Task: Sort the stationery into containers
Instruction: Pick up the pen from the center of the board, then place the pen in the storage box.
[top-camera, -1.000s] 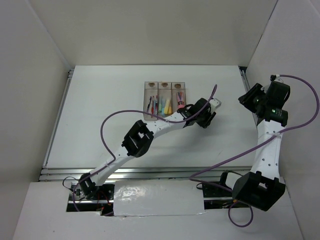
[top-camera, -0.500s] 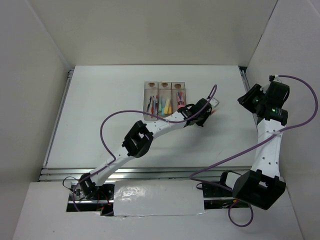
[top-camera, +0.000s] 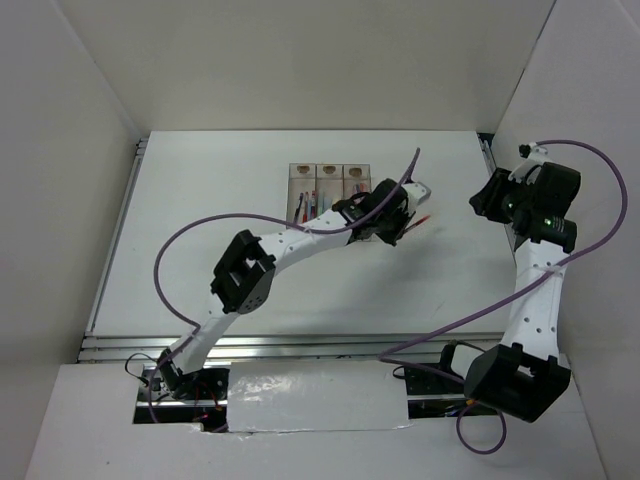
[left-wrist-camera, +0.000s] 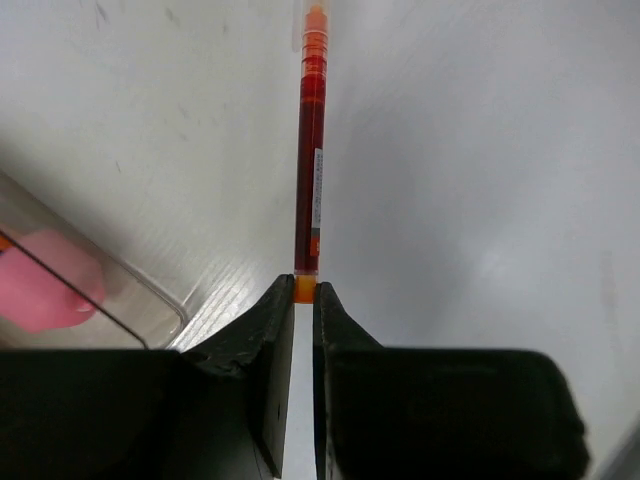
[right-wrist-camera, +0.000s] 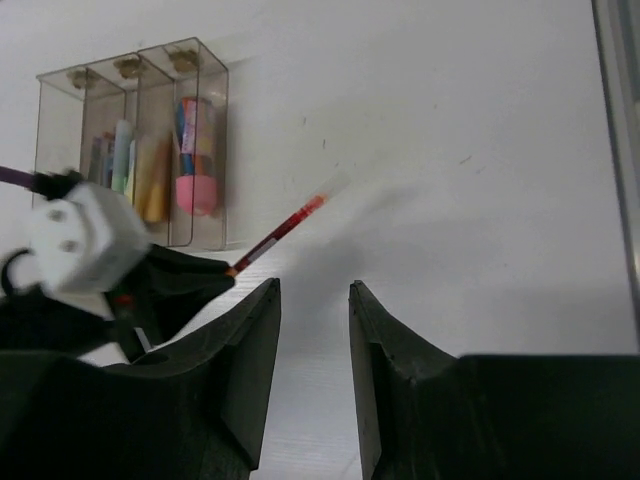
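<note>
Left gripper (left-wrist-camera: 305, 290): I am clenching it on the orange butt end of a thin red pen (left-wrist-camera: 310, 170); the jaws are nearly together, with only that end between them.
Red pen: it is sticking straight out ahead of the fingertips over the white table (left-wrist-camera: 480, 150), with almost all its length beyond the grip. I cannot tell whether its far tip is clear of the surface.
Step in hand: I am judging this as the carry to the right gripper for a handover. The hold is at the very end, so the pen could swing or pivot. I am planning a slow move, a firm pinch and a lift high enough for the right gripper to take the pen.
Pen relative to gripper: it is in line with the jaws, pointing away from the wrist and away from the bins.
Containers (right-wrist-camera: 224, 140): 3 clear bins joined side by side are lying just to the left of the gripper; the nearest corner is beside the left finger.
Bin contents: the closest bin is holding the pink-and-purple marker (right-wrist-camera: 195, 150). In the overhead view, thin red items seem to be in the farthest of the 3, so I am aiming there after the handover.
Right gripper (right-wrist-camera: 313, 290): it is hovering well to the right, jaws apart, holding nothing.
</note>
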